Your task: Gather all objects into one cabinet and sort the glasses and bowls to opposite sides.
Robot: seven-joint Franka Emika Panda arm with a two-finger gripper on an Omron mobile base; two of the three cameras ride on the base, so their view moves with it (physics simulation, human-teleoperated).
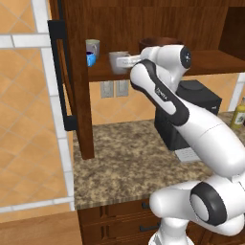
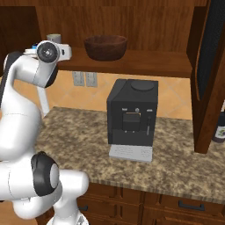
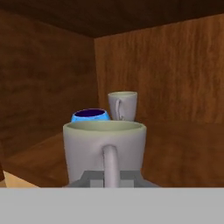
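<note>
The claw (image 1: pixel 128 61) is at the shelf (image 1: pixel 210 67) edge, holding the near grey mug (image 3: pixel 104 151) by its handle. Beyond it stand the blue mug (image 3: pixel 90 116) and far grey mug (image 3: pixel 123 105), grouped left. The bowl (image 2: pixel 105 46) sits right, keeping the types on opposite sides.

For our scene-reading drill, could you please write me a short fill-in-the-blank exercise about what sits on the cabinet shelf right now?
1. The mug between the two pale ones is coloured ____.
2. In the hand view, the nearest pale mug turns its ____ toward the camera.
3. The wooden bowl rests on the shelf above the black ____ on the counter.
4. The number of mugs on the shelf is ____.

Missing words: blue; handle; coffee machine; two
</note>
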